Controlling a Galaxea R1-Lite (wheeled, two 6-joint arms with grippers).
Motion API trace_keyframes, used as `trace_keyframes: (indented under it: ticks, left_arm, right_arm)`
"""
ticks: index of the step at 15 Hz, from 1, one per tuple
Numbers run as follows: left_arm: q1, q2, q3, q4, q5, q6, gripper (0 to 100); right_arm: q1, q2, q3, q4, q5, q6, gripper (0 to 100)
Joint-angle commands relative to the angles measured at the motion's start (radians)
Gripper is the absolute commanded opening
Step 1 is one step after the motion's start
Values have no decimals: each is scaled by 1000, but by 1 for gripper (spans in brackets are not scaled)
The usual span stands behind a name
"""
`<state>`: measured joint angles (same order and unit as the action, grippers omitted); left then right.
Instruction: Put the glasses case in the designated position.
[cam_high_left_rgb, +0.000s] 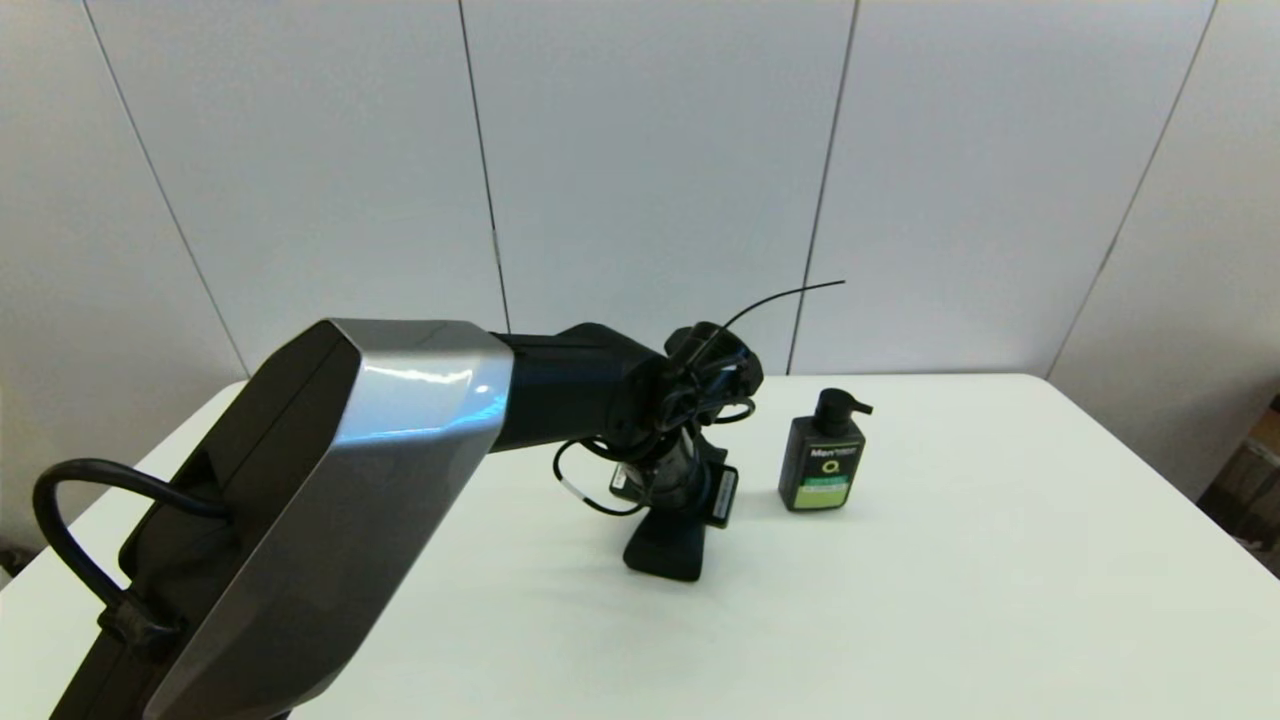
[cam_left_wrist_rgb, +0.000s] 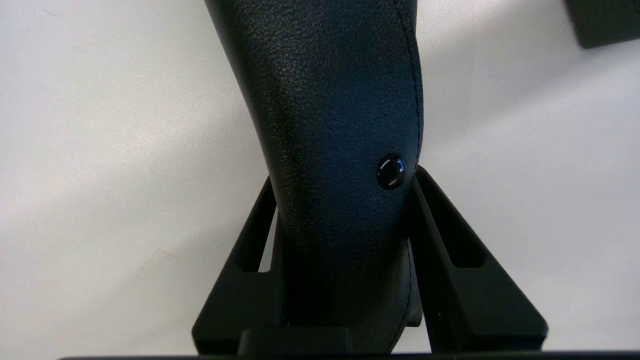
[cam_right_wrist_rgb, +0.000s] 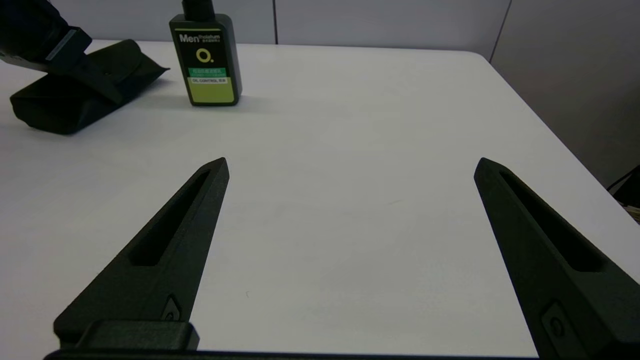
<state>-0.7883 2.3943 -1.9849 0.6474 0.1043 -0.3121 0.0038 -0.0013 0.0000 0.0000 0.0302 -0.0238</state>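
White wall panels stand behind a white tabletop (cam_high_left_rgb: 950, 600), and from the head camera the left arm reaches out over its middle. Its left hand (cam_high_left_rgb: 672, 520) points down onto the glasses case (cam_high_left_rgb: 665, 548), whose near end pokes out just below the wrist. A black pump bottle (cam_high_left_rgb: 822, 458) with a green label stands upright just beside that hand, on its right, apart from the case.

Over to the left wrist camera: both black fingers (cam_left_wrist_rgb: 452, 250) press against the sides of the textured case, next to a small shiny stud (cam_left_wrist_rgb: 391, 171); the hand is clamped on it.

Now the right wrist camera: the right hand (cam_right_wrist_rgb: 350, 172) hovers low over bare tabletop, fingers spread wide, nothing between them. Well ahead of it stand the bottle and, to the left of that, the case lying under the left hand.
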Motion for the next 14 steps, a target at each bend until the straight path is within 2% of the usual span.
trace_keyframes:
  ticks: [1,14]
  left_arm:
    - [0,-1,0,4,0,-2,0]
    - [1,0,0,3,-1,1,0]
  right_arm:
    - [1,1,0,0,0,-1,100]
    - [1,1,0,0,0,-1,100]
